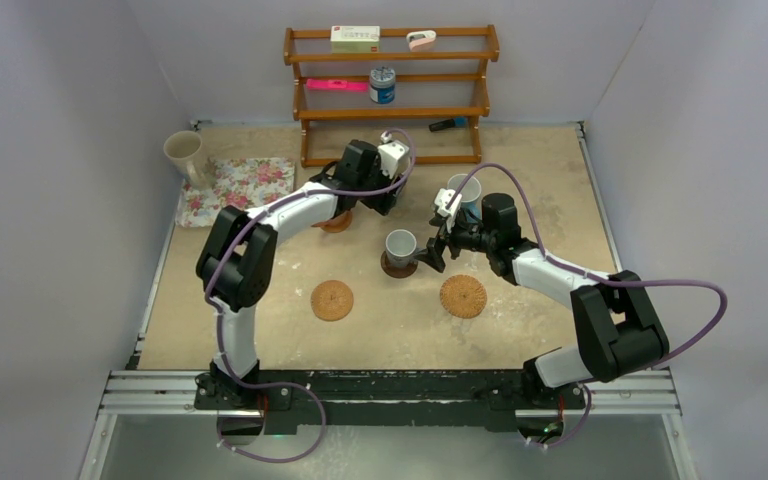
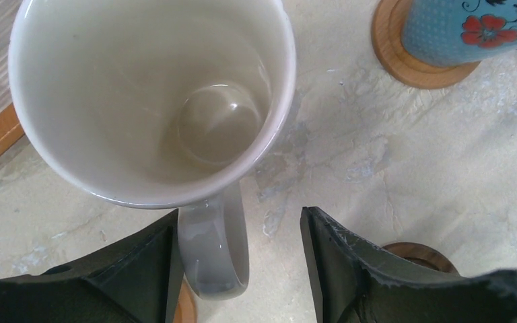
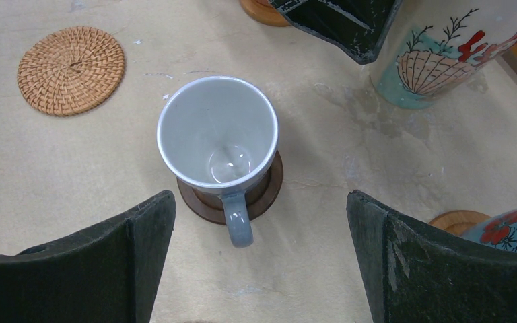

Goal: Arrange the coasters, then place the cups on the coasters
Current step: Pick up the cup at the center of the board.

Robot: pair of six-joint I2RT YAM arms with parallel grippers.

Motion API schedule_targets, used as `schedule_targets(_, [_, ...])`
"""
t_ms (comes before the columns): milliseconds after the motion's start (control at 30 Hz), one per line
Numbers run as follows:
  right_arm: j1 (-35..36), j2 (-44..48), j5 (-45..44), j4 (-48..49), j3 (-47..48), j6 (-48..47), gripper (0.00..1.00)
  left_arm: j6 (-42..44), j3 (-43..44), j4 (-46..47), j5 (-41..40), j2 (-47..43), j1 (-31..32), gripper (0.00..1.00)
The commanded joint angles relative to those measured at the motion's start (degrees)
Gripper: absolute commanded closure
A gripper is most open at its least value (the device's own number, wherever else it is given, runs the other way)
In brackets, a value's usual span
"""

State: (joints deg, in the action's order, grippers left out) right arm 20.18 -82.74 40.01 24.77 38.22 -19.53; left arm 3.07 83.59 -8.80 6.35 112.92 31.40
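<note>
My left gripper [image 2: 240, 214] is open around the handle of a large cream cup [image 2: 148, 101]. The handle rests against the left finger, with a gap to the right one. A tan coaster [image 2: 183, 306] peeks out beside that handle. From the right wrist this cup [image 3: 444, 60] shows a shell pattern. My right gripper [image 3: 261, 196] stands wide open just to the right of a small grey-white cup [image 3: 217, 131] on the dark brown coaster [image 3: 269, 192], touching nothing. A light blue cup [image 1: 463, 190] sits on its own coaster [image 2: 410, 64]. Two woven coasters [image 1: 332, 300] [image 1: 463, 296] lie bare in front.
Another cream cup [image 1: 184, 152] stands at the back left by the floral tray [image 1: 240, 188]. A wooden shelf [image 1: 390, 110] with a tin can [image 1: 382, 85] stands at the back centre, close behind the left wrist. White walls enclose three sides of the table.
</note>
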Motion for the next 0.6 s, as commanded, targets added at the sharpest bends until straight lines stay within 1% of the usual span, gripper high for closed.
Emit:
schedule_targets(0, [-0.28, 0.56, 0.57, 1.11, 0.37, -0.67, 0.01, 2.85, 2.6, -1.27, -2.83, -2.73, 1.04, 0.38])
schedule_targets(300, [-0.2, 0.56, 0.58, 1.15, 0.28, -0.67, 0.01, 5.48, 3.74, -2.96, -4.77, -3.15, 3.42, 0.41])
schedule_targets(567, [-0.2, 0.4, 0.53, 1.13, 0.37, -0.71, 0.01, 6.14, 3.95, -3.2, -1.99, -2.58, 4.41, 0.43])
